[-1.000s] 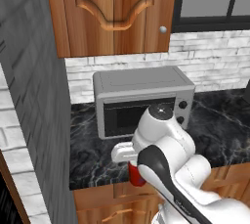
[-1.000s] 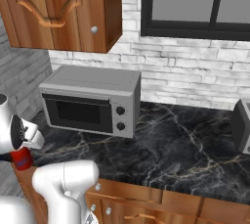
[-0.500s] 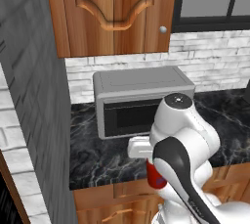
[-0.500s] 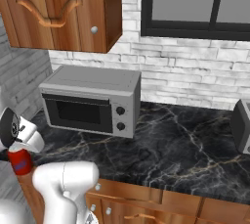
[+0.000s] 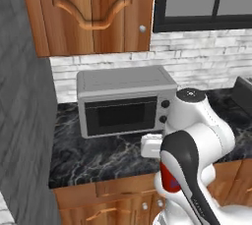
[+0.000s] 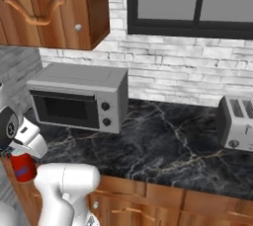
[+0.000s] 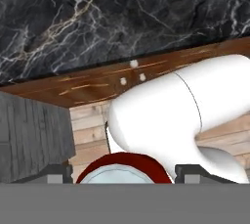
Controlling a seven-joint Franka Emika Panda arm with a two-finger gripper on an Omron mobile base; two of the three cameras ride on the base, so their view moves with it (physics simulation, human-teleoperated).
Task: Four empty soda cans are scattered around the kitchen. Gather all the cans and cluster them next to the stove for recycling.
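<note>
Evidently hand (image 6: 19, 158) grips red can (image 6: 22, 167); blue marking unreadable.

Kitchen, marble counter (image 6: 168, 141) (black), toaster oven (image 5: 123, 101)

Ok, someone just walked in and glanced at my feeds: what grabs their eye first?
Probably the red soda can held in the claw, hanging off the front edge of the black marble counter; in the hand view its silvery top sits between the fingertips. Next, the silver toaster oven against the brick wall below the wooden cabinet, and the toaster at the counter's right.
</note>
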